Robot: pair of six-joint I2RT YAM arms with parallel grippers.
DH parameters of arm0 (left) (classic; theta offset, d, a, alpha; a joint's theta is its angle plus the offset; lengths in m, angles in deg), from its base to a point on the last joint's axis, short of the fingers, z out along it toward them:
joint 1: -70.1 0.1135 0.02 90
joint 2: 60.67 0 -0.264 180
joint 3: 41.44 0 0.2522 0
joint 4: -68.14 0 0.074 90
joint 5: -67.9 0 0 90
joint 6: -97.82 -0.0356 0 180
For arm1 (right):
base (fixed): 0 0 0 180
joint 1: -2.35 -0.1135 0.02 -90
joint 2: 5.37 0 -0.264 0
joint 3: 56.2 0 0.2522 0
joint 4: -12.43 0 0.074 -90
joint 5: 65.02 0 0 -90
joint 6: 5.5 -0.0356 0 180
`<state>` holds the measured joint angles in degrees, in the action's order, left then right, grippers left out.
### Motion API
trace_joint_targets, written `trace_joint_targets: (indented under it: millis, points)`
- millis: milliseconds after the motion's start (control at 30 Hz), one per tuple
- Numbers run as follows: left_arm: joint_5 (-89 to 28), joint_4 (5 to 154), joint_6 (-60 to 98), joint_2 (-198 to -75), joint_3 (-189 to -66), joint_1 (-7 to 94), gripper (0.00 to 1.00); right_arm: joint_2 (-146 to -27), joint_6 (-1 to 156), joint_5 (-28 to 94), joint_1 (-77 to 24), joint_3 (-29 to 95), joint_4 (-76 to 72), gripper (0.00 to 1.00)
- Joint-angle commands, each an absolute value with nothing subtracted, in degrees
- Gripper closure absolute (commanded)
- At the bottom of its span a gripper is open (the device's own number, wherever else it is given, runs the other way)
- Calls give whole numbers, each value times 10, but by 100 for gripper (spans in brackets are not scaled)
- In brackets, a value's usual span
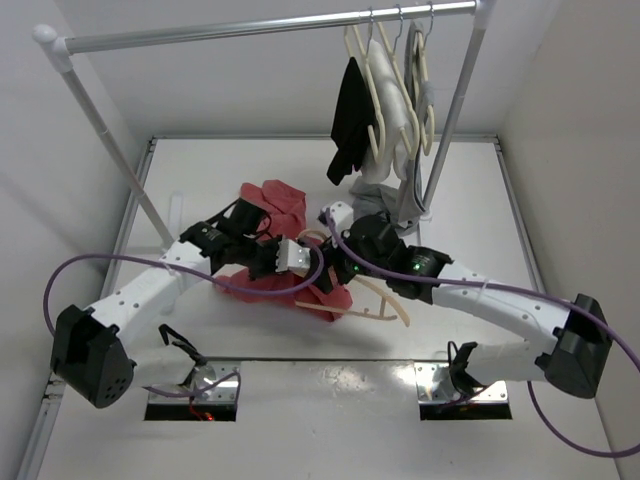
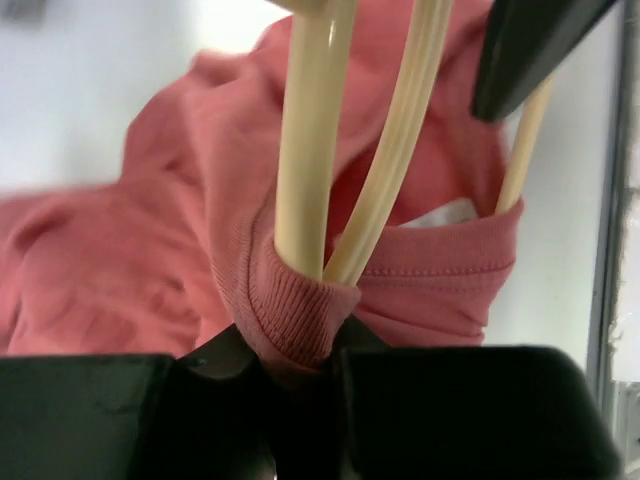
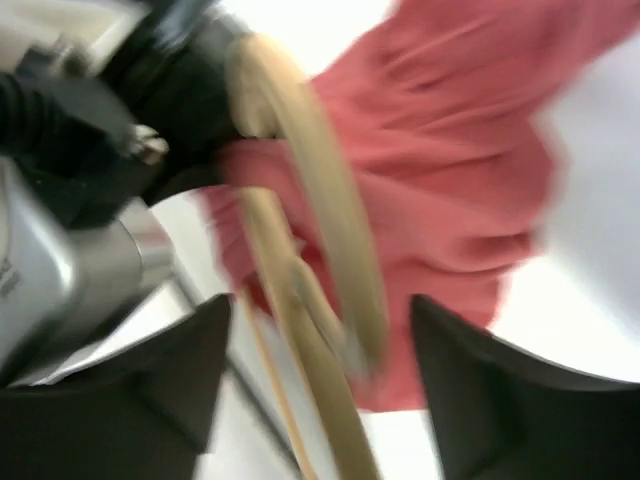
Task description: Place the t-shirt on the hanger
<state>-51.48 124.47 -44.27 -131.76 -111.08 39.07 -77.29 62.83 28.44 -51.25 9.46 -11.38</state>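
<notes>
On the table [image 1: 250, 340], a red t-shirt [image 1: 283, 205] lies bunched, a beige hanger [image 1: 385, 303] jutting from it.
Only the left wrist view shows the left pincer [image 2: 300, 365] clamped on the ribbed collar [image 2: 300, 300], hanger bars threaded through, beside an unreadable white tag [image 2: 445, 213]; the right pincer [image 3: 320, 340] straddles the hanger, blur hiding any grip.

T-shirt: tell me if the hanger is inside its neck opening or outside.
Inside. In the left wrist view, two hanger bars pass through the ribbed collar of the t-shirt, pinched by the left gripper.
</notes>
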Motion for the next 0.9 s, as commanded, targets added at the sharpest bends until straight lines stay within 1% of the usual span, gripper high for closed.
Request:
trace_joint_targets:
  millis: [0,33,100,167,200,233,300,333,367,400,433,500,533,567,667,800,867]
  points:
    - [-437,1203,-309,-1288,-1115,396,100,-736,581,174,-506,149,-114,21]
    - [-412,1195,-288,-1288,-1115,396,100,-720,558,146,-506,149,-122,11]
    - [-397,1178,-240,-1262,-1096,402,100,-674,532,79,-506,149,-129,5]
    - [-376,1159,-215,-1242,-1071,402,100,-651,497,37,-506,149,-144,3]
    - [-368,1153,-189,-1221,-1061,402,100,-638,492,37,-506,149,-167,7]
    - [-352,1148,-176,-1211,-1052,396,100,-638,492,37,-506,156,-182,25]
    - [-338,1136,-147,-1193,-1024,382,100,-649,492,58,-513,156,-233,53]
    - [-338,1135,-141,-1179,-1016,382,100,-657,483,77,-514,156,-247,66]
    - [-333,1129,-135,-1179,-1008,382,100,-666,470,105,-514,145,-261,80]
    - [-333,1122,-128,-1171,-995,382,100,-678,461,120,-514,129,-274,84]
    - [-327,1122,-122,-1171,-990,382,100,-690,451,136,-519,119,-284,84]
    - [-327,1117,-117,-1166,-981,382,100,-707,430,176,-527,79,-275,71]
    - [-327,1117,-117,-1158,-974,382,100,-707,430,198,-534,65,-240,66]
    - [-322,1112,-117,-1158,-974,382,100,-712,430,198,-534,50,-225,57]
    - [-308,1105,-117,-1152,-961,382,100,-730,441,182,-549,56,-218,47]
    - [-308,1084,-117,-1152,-961,382,100,-793,441,188,-571,70,-211,43]
    - [-308,1078,-117,-1146,-956,388,100,-823,441,188,-578,64,-197,42]
